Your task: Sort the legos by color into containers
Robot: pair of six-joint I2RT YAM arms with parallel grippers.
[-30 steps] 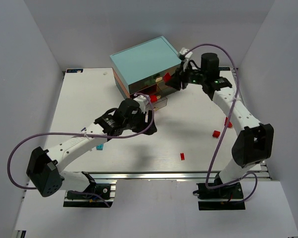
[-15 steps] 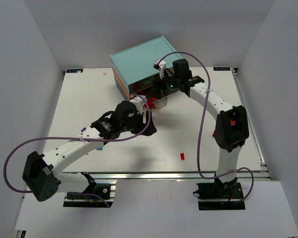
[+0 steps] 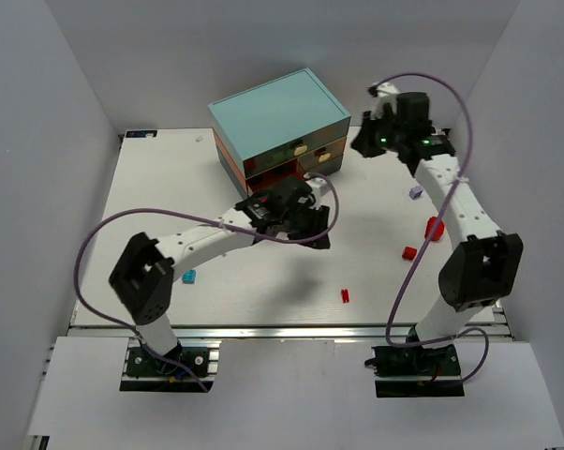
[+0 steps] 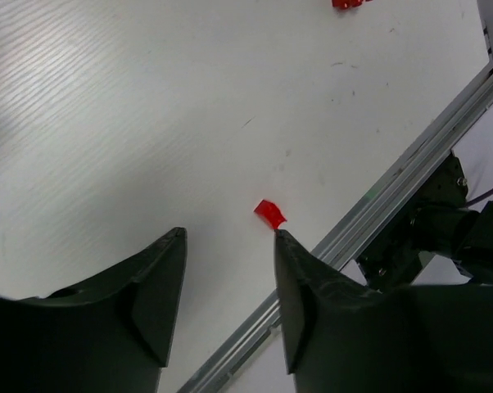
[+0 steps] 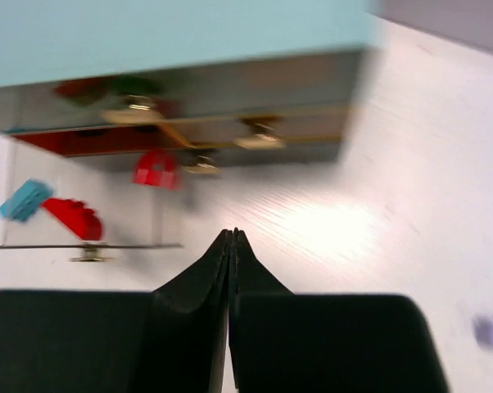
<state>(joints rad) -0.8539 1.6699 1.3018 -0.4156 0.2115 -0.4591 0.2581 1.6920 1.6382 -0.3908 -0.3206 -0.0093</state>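
The light-teal-topped chest (image 3: 277, 117) stands at the back of the table, its drawers (image 3: 305, 161) facing forward. In the right wrist view one clear drawer (image 5: 83, 221) stands pulled out and holds red legos and a cyan one. My left gripper (image 3: 318, 232) hovers open and empty in front of the chest; in its wrist view (image 4: 228, 233) a red lego (image 4: 270, 214) lies just beyond its right fingertip. My right gripper (image 3: 364, 142) is shut and empty right of the chest (image 5: 181, 41), its tips (image 5: 232, 233) pointing at the drawer fronts. Loose on the table lie red legos (image 3: 344, 295) (image 3: 409, 251) (image 3: 434, 228), a lilac one (image 3: 415, 193) and a cyan one (image 3: 188, 277).
The table's front metal rail (image 4: 377, 192) runs close behind the red lego in the left wrist view. The right arm's base hardware (image 4: 427, 237) sits past it. A lilac lego (image 5: 492, 330) shows blurred at the right of the right wrist view.
My left gripper has moved right, away from the open drawer, out over the table. My right gripper has pulled back from the chest front to the right.
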